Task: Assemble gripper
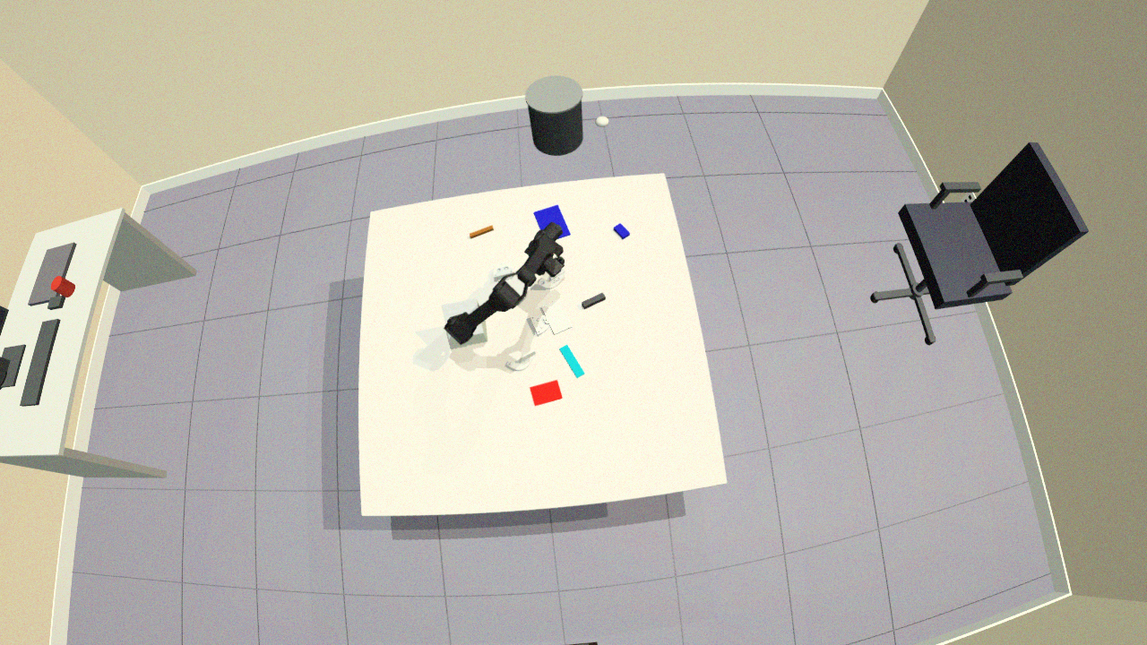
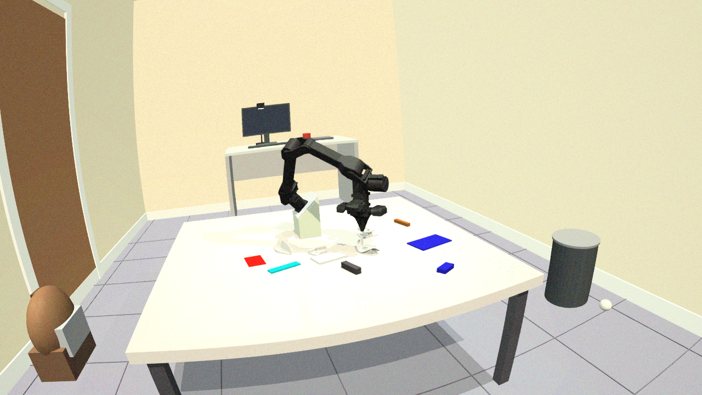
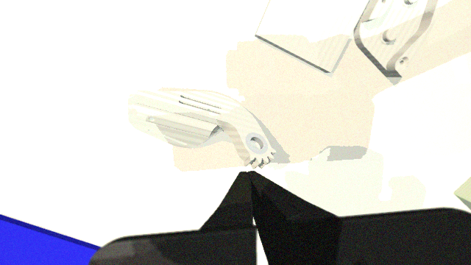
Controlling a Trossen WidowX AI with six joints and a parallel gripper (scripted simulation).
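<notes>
My gripper (image 1: 555, 268) (image 2: 362, 230) (image 3: 246, 179) points down, shut and empty. Just beyond its fingertips in the wrist view, a white jaw (image 3: 233, 110) (image 2: 366, 249) lies on the table, with its ringed hole and gear teeth nearest the tips. A second white jaw (image 1: 519, 364) (image 2: 283, 249) lies nearer the red patch. Between the jaws is a white rimmed part (image 3: 428, 18) (image 1: 539, 322) with round features; I cannot tell whether they are pins or holes. A flat white square (image 3: 305, 18) (image 2: 328, 258) lies beside it. Another small white part (image 1: 502, 272) lies behind the gripper.
On the table (image 1: 449, 449) (image 2: 294, 309) lie a dark bar (image 1: 593, 300) (image 2: 351, 267), a cyan strip (image 1: 572, 360) (image 2: 284, 267), a red patch (image 1: 546, 392) (image 2: 254, 260), a blue sheet (image 3: 37, 243) (image 2: 429, 242), a blue block (image 1: 621, 230) (image 2: 445, 267) and an orange bar (image 1: 481, 231) (image 2: 401, 222).
</notes>
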